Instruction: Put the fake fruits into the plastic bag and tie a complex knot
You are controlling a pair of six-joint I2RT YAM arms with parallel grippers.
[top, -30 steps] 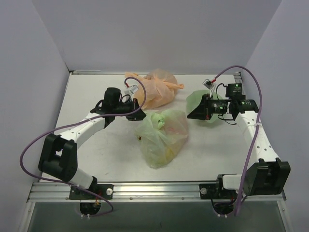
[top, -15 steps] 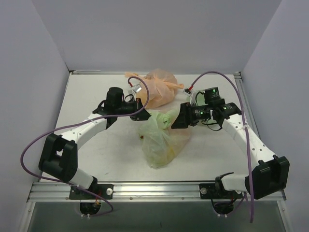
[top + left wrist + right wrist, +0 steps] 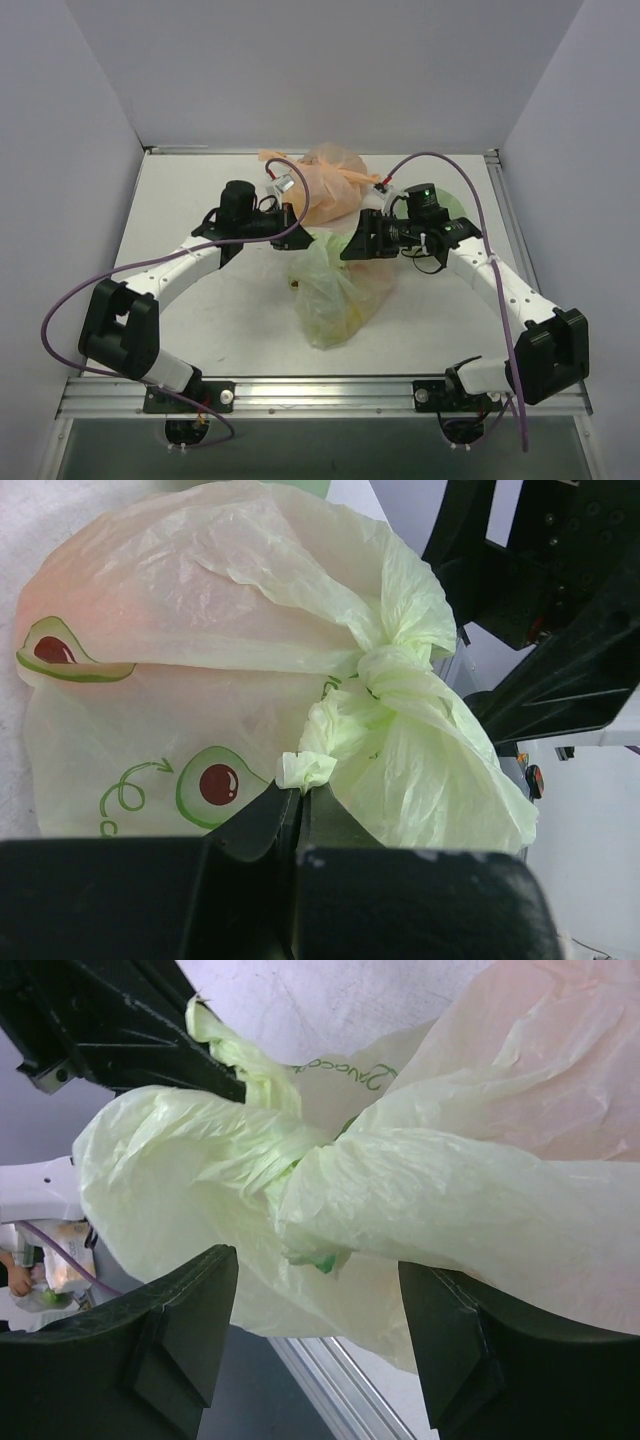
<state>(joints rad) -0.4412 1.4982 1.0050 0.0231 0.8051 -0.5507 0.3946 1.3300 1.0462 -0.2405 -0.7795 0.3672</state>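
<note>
A white table [image 3: 200, 330] seen from above, with two robot arms reaching in from its near edge. In the middle lies a thin, pale green plastic bag [image 3: 335, 290], full and lumpy, its neck gathered into a knot [image 3: 385, 670] at the far end. A yellow blur of the fake fruits [image 3: 345, 315] shows through its lower half. An avocado print [image 3: 215, 785] is on the bag's side.

The left claw [image 3: 298, 230] meets the bag's neck from the left. In its wrist view, the left claw [image 3: 300, 792] is pressed narrow, pinching a small crumpled tail of plastic just below the knot.

The right claw [image 3: 350, 245] meets the neck from the right. In its wrist view, the right claw [image 3: 315, 1270] stands wide, one finger on each side of the twisted plastic at the knot [image 3: 300, 1175], gripping nothing.

Behind the green bag sits a knotted peach-orange bag [image 3: 330, 185]. A pale green dish [image 3: 458, 205] shows partly behind the right arm.
</note>
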